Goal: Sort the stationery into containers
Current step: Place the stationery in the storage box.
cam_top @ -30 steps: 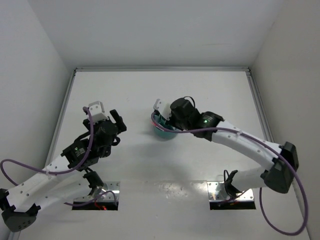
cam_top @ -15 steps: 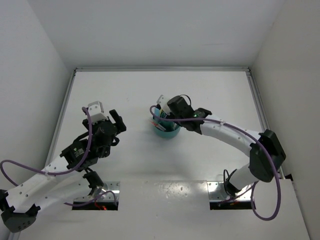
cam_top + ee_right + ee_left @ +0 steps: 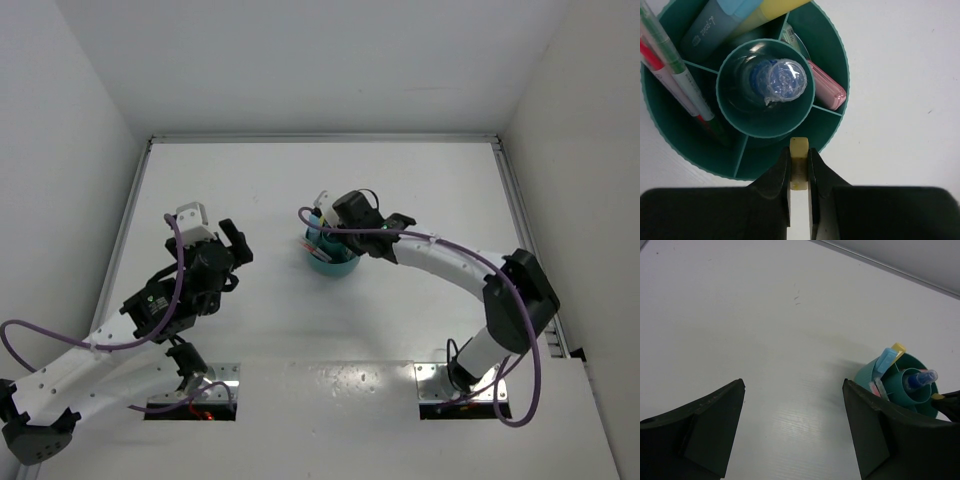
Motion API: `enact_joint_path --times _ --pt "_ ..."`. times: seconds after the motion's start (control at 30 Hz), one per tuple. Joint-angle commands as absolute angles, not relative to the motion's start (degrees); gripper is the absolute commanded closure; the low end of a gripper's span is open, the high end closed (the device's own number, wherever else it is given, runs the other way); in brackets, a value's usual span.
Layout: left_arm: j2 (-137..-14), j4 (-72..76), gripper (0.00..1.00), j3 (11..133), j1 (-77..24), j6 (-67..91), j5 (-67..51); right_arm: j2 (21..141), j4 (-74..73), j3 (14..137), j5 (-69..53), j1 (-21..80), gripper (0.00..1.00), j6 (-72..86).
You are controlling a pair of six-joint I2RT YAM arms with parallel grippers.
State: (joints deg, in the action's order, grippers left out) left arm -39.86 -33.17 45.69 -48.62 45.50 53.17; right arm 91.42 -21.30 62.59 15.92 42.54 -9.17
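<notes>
the white table [image 3: 300, 180] shows no loose stationery in any view, so the sorting looks nearly done. the left gripper [image 3: 792, 390] hangs well apart from the work, its jaws spread wide with nothing between them. the right gripper [image 3: 799, 172] hovers over the round teal organiser [image 3: 837, 55], pinched tight on a small tan eraser [image 3: 799, 150]. inside the organiser lean a light-blue marker [image 3: 710, 25] and a yellow marker [image 3: 775, 6] in one section, a pink marker [image 3: 827, 85] in another, thin pens [image 3: 670, 65] in a third, and a clear-blue pen [image 3: 782, 80] in the middle cup. the eraser sits above a bare-looking section by the rim; dropping it there seems the last step.
</notes>
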Motion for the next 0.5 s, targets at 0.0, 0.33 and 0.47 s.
enact_joint_path --times 0.0,0.33,0.47 --pt "-39.2 -31.38 0.15 46.49 -48.16 45.0 53.44 92.11 -18.72 64.95 15.03 41.75 0.91 -6.59" --pt "-39.2 -31.38 0.15 46.49 -48.16 45.0 52.91 92.73 -18.72 65.48 13.27 41.22 0.64 -5.54" --pt "-39.2 -31.38 0.15 46.49 -48.16 45.0 52.91 90.71 -18.72 65.48 13.27 41.22 0.59 -5.54"
